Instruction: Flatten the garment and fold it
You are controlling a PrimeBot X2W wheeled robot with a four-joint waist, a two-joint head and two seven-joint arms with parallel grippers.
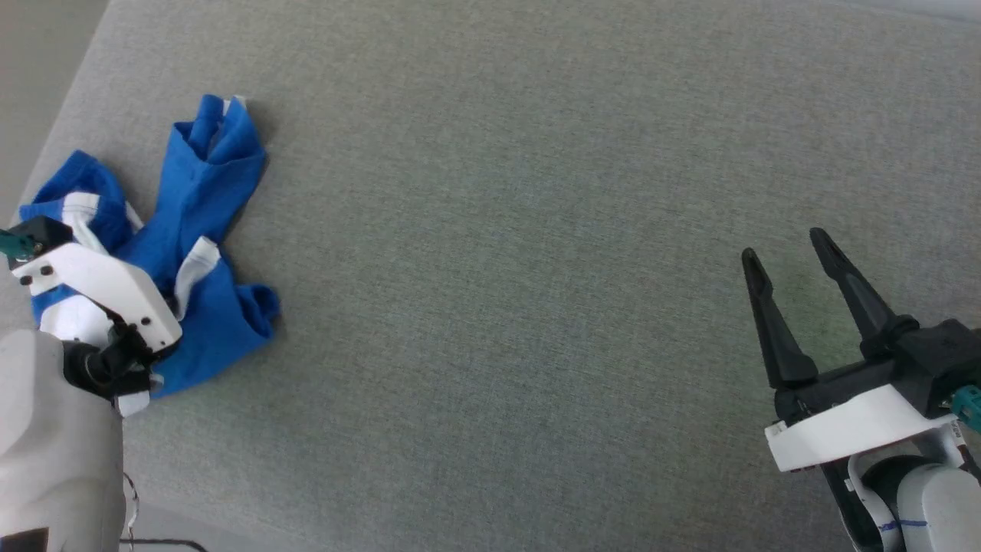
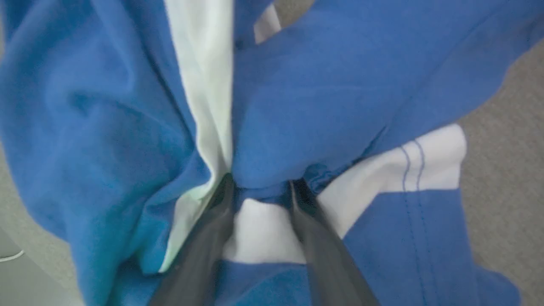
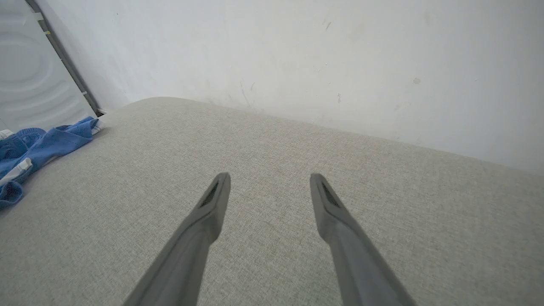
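Note:
The garment (image 1: 207, 176) is bright blue with white trim and lies crumpled at the left edge of the grey cushioned surface (image 1: 536, 230). My left arm's white wrist housing (image 1: 100, 287) hangs over its near part and hides the fingers. In the left wrist view my left gripper (image 2: 261, 187) is pushed down into the garment (image 2: 340, 85). Its jaws stand somewhat apart, with a white and blue fold bunched between the tips. My right gripper (image 1: 782, 249) hovers open and empty far to the right. In the right wrist view the right gripper (image 3: 270, 178) points across bare fabric, with the garment (image 3: 38, 144) at far left.
The surface's left edge (image 1: 46, 115) runs close beside the garment, with floor beyond it. A pale wall (image 3: 340, 63) rises behind the surface, and a white panel (image 3: 29, 85) stands at its far left corner. Wide bare surface lies between the two grippers.

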